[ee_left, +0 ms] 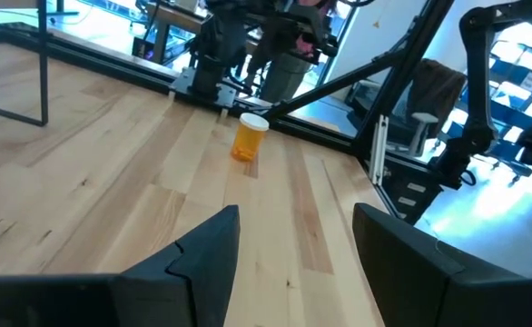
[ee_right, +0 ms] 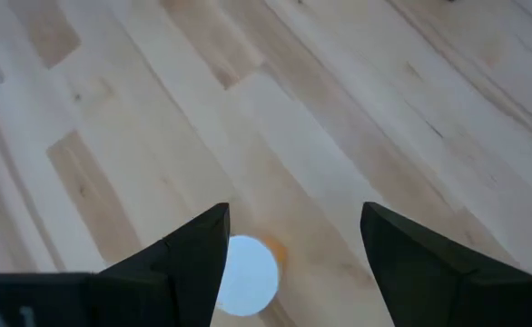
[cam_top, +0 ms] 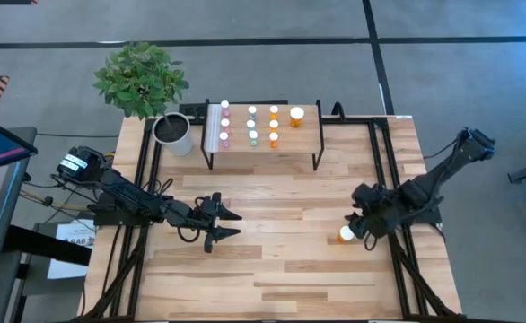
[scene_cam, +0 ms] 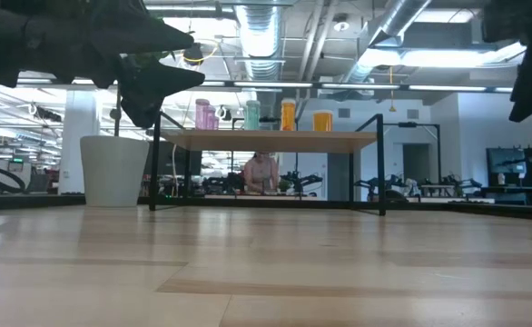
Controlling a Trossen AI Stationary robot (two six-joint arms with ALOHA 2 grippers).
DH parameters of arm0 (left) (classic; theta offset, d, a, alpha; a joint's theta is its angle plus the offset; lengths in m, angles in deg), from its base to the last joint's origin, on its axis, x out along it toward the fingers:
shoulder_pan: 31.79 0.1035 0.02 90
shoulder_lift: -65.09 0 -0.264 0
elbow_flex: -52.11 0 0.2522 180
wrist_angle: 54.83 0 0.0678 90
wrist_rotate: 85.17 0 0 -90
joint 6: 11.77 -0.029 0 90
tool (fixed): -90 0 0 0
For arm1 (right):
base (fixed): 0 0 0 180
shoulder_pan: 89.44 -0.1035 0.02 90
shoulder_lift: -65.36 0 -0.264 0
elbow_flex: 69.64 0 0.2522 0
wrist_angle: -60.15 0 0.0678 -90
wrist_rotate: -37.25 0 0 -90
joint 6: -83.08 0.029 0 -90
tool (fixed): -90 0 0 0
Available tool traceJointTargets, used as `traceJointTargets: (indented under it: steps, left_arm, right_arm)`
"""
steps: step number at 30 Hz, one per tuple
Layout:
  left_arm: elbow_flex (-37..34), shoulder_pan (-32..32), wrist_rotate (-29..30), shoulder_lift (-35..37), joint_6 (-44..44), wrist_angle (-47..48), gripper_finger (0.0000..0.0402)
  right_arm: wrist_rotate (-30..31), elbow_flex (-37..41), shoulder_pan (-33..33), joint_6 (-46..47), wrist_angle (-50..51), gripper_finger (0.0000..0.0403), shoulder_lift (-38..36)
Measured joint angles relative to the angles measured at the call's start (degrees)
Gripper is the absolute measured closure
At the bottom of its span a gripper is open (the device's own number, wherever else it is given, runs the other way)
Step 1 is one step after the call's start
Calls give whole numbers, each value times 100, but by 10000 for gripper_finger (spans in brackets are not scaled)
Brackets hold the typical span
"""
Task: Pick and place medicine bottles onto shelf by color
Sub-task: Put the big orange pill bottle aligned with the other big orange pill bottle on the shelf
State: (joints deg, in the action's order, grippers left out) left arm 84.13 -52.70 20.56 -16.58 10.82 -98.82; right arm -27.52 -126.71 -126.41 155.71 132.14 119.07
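The large light-wood plank tabletop (cam_top: 272, 269) carries nearly everything, and at its far edge stands the small raised light-wood shelf on thin black metal legs (cam_top: 310, 135). Beside the shelf sits a grey-white plant pot with a leafy green plant (cam_top: 173, 135).

On the shelf the tiny white-capped medicine bottles (cam_top: 252, 126) already stand in rows sorted by colour: pink-purple ones toward the pot, teal-green in the middle, orange beyond them, with one larger orange bottle (cam_top: 296, 116) at the end.

One larger orange bottle with a white cap (cam_top: 346, 234) is left upright on the table, well apart from the shelf. So the step in hand looks like the last pick.

The right gripper (cam_top: 360, 229) hangs directly over that bottle, fingers spread, with the cap showing between them in its wrist view and nothing pinched. The left gripper (cam_top: 223, 224) waits over the table's left-middle, fingers also spread and empty.

The next move calls for the right gripper to descend squarely around the bottle's body, close, lift, and carry it to the orange end of the shelf beside its larger twin.
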Motion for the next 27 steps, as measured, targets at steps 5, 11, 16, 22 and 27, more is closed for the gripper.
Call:
traceJointTargets:
  steps: [5, 11, 16, 22, 27]
  left_arm:
    - [0, 0, 2, 0, 2, 0, 198]
    - [2, 0, 4, 0, 4, 2, 198]
    - [2, 0, 10, 0, -28, 0, 198]
    - [2, 0, 10, 0, -28, 0, 198]
    - [2, 0, 10, 0, -42, 1, 198]
  right_arm:
    - [-150, 0, 338, 667, 330, 131, 0]
    - [-700, 0, 633, 970, 1120, 131, 59]
    - [-719, 0, 644, 793, 995, 131, 70]
    - [-565, 0, 722, 268, 884, 131, 107]
    - [-538, 0, 828, 320, 700, 128, 109]
